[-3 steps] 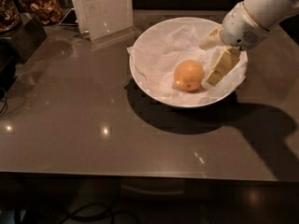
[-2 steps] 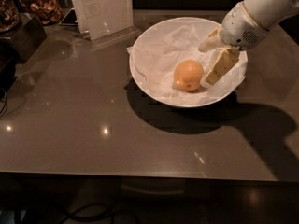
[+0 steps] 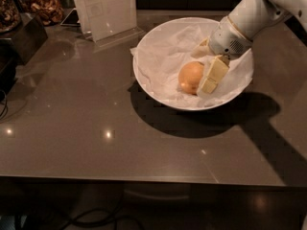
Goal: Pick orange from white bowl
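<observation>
The orange point(image 3: 190, 76) lies in the white bowl point(image 3: 152, 94), just in front of the bowl's middle, on crumpled white paper. The bowl stands on the dark glossy table toward the back right. My gripper point(image 3: 205, 64) reaches down into the bowl from the upper right on a white arm. Its jaws are open. One cream finger point(image 3: 214, 75) stands against the orange's right side. The other finger point(image 3: 199, 51) is behind and above the orange, apart from it. The orange rests on the paper, not lifted.
A clear acrylic sign holder point(image 3: 106, 11) stands behind the bowl to the left. A dark box point(image 3: 23, 38) and dishes of snacks point(image 3: 44, 6) sit at the back left. The table's front edge point(image 3: 144, 177) runs across below, with cables under it.
My gripper has moved left and a little lower, so its near finger now stands against the orange. The orange and bowl have barely moved.
</observation>
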You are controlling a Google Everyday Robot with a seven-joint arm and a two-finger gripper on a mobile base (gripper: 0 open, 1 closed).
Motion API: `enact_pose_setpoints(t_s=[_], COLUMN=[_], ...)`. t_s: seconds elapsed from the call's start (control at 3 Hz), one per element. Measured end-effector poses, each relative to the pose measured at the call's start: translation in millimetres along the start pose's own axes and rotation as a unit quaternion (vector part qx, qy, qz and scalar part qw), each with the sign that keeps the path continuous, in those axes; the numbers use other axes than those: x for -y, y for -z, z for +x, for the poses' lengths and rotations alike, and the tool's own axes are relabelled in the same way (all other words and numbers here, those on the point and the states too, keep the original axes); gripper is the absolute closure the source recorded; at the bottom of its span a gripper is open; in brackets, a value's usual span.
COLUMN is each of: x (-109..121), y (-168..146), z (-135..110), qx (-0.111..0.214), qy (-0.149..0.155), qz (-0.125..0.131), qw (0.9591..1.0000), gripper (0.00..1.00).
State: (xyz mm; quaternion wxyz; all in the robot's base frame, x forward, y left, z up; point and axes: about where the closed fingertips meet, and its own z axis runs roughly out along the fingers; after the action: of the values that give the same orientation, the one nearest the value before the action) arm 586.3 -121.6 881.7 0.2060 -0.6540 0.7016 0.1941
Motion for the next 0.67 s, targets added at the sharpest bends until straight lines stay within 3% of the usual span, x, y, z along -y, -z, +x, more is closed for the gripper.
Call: enact_pose_setpoints(t_s=[0.67], x=[10], y=[-26], z=[4], qx=[0.009], qy=[-0.016], qz=[-0.03], qw=[0.9994], gripper=[0.09])
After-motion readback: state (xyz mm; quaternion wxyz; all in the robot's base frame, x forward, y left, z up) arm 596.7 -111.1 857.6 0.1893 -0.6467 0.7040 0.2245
